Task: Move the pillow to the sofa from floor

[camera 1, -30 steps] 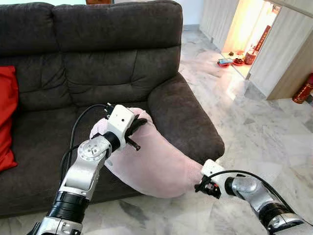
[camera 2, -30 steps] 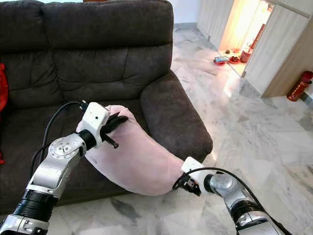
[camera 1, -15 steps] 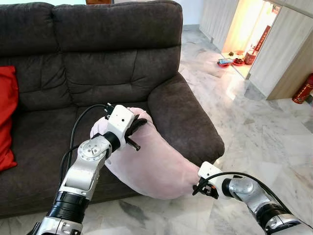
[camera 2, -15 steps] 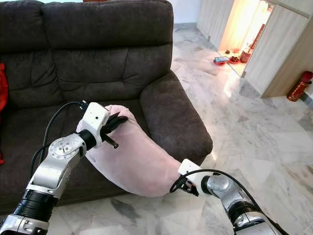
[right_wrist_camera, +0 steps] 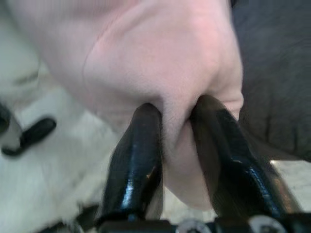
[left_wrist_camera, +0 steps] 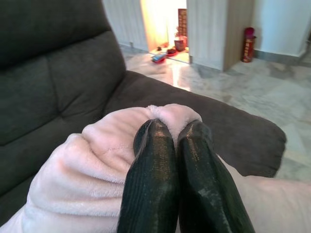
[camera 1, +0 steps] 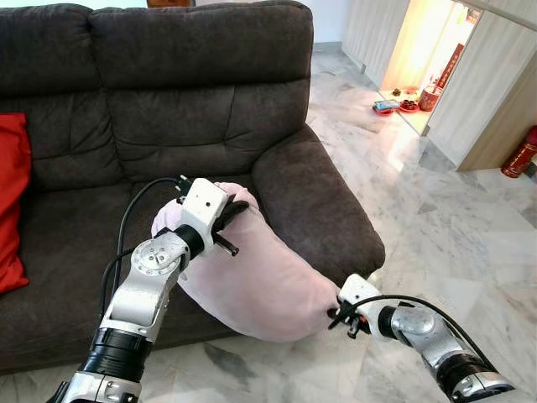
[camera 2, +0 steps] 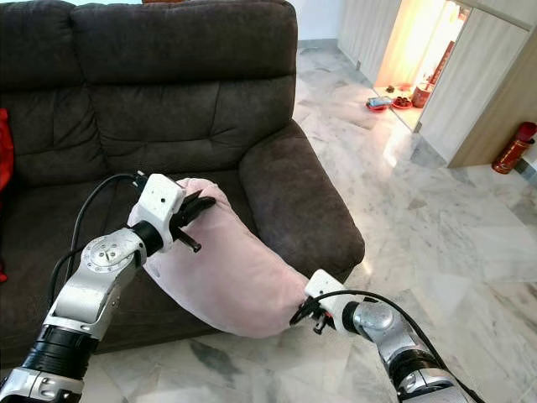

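Left eye view takes in a dark grey sofa (camera 1: 210,92) on a pale marble floor (camera 1: 453,218), with a red cushion (camera 1: 13,210) at the sofa's left end and a lit doorway (camera 1: 419,50) far right. A long pink pillow (camera 1: 260,277) lies slantwise, its long axis running from the seat beside the armrest (camera 1: 315,201) down and right past the seat's front edge, lower end hanging above the floor. The left gripper (camera 1: 228,214) pinches the pillow's upper end, fingers (left_wrist_camera: 194,165) pressed together on the plush. The right gripper (camera 1: 337,312) clamps a fold of its lower end between both fingers (right_wrist_camera: 138,155).
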Robot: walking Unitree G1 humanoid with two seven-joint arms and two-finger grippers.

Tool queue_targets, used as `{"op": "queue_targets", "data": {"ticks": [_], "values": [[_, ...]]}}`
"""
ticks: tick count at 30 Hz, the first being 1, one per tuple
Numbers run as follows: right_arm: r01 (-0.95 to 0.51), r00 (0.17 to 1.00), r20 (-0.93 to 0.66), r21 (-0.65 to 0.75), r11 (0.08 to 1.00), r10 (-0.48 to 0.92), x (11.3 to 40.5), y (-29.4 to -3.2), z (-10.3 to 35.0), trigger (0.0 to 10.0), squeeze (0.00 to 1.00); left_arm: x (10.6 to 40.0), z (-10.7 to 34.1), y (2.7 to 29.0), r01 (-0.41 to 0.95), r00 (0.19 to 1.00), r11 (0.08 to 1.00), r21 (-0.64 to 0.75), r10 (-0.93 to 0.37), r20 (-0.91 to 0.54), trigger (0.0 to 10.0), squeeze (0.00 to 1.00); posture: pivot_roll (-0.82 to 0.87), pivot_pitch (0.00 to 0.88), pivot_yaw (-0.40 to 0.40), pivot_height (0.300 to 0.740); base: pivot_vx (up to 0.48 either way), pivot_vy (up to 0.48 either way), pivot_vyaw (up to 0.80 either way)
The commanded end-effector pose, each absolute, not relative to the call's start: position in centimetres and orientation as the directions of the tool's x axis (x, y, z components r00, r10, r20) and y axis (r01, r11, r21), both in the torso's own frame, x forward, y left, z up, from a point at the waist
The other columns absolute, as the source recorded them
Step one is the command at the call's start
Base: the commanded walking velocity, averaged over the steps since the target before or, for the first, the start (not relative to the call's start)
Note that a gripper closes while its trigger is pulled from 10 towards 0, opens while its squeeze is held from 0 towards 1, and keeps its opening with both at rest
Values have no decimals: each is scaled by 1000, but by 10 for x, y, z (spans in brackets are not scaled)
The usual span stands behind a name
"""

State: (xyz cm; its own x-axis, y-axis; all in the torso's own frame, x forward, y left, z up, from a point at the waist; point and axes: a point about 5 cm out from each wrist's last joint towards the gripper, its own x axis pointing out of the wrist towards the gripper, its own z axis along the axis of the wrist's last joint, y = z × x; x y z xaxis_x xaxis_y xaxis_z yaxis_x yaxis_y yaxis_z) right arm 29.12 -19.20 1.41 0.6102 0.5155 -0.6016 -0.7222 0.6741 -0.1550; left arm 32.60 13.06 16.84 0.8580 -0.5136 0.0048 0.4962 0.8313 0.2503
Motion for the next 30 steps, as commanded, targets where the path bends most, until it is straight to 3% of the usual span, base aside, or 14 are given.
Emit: {"op": "queue_targets", "data": {"ticks": [1, 6, 11, 12, 13, 22, 30], "values": [[-701, 653, -529, -149, 697, 543, 298, -186, 23, 0, 0, 326, 194, 126, 470, 847, 837, 280, -517, 126, 10000, 0, 122, 0, -59, 740, 0, 0, 0], [-644, 734, -373, -117, 756, 568, 305, -176, 37, 0, 0, 331, 196, 134, 352, 897, 895, 273, -406, 173, 10000, 0, 117, 0, -57, 740, 0, 0, 0], [-491, 865, -167, -94, 866, 473, 318, -177, 60, 0, 0, 332, 196, 143, 239, 930, 933, 270, -300, 213, 10000, 0, 108, 0, -54, 740, 0, 0, 0], [-448, 892, -102, -64, 892, 441, 321, -174, 68, 4000, 0, 330, 194, 141, 240, 929, 933, 268, -301, 214, 10000, 0, 104, 0, -52, 740, 0, 0, 0], [-426, 904, -47, -40, 904, 424, 322, -172, 74, 10000, 0, 327, 192, 140, 245, 927, 931, 271, -306, 214, 10000, 0, 104, 0, -52, 740, 0, 0, 0], [-316, 939, 158, 41, 948, 306, 326, -153, 106, 10000, 0, 319, 182, 130, 215, 927, 935, 283, -287, 243, 10000, 0, 105, 0, -57, 740, 0, 0, 0], [-259, 954, 189, 122, 958, 233, 329, -142, 116, 10000, 0, 319, 181, 133, 149, 932, 961, 235, -216, 290, 10000, 0, 106, 0, -67, 740, 0, 0, 0]]}}
